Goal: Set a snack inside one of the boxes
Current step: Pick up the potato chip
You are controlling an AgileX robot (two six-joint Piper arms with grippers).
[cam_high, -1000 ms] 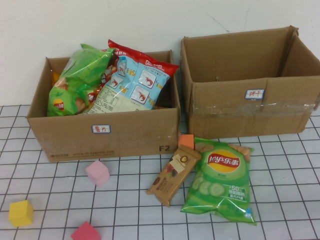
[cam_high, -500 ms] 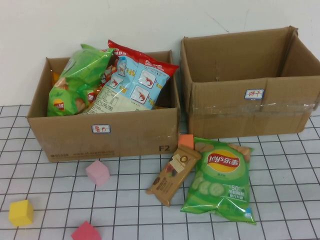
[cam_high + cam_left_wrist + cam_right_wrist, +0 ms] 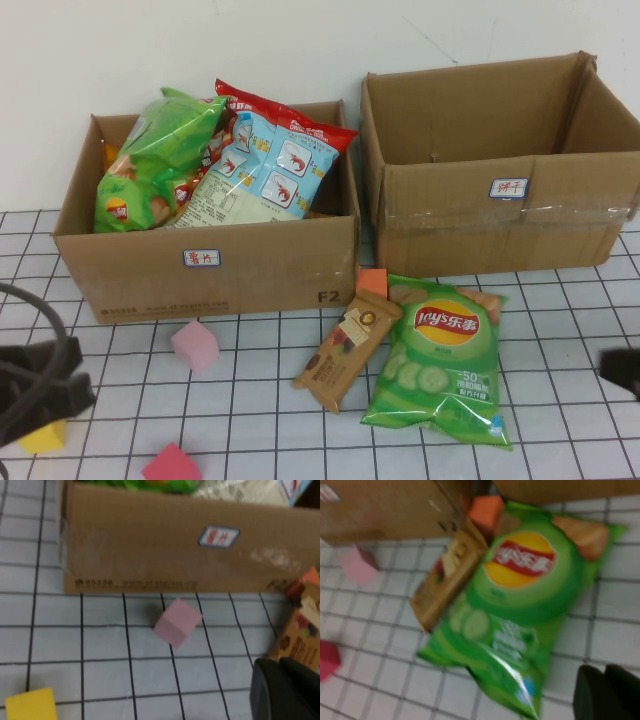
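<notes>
A green Lay's chip bag [image 3: 440,355] lies flat on the grid table in front of the two boxes; it also shows in the right wrist view [image 3: 520,615]. A brown snack bar [image 3: 348,348] lies against its left side. The left cardboard box [image 3: 210,270] holds several snack bags. The right cardboard box [image 3: 500,210] looks empty. My left gripper [image 3: 280,661] is shut and empty, high above the table's front left, left of the bar. My right gripper [image 3: 604,669] is shut and empty at the right edge, right of the chip bag.
An orange cube [image 3: 372,282] sits at the left box's front right corner. A pink cube [image 3: 195,345], a yellow cube [image 3: 45,437] and a red cube [image 3: 172,465] lie on the front left of the table, near my left arm [image 3: 40,385].
Both arms have come into the high view: the left at the lower left, partly over the yellow cube, the right at the right edge. The snacks and boxes have not moved.
</notes>
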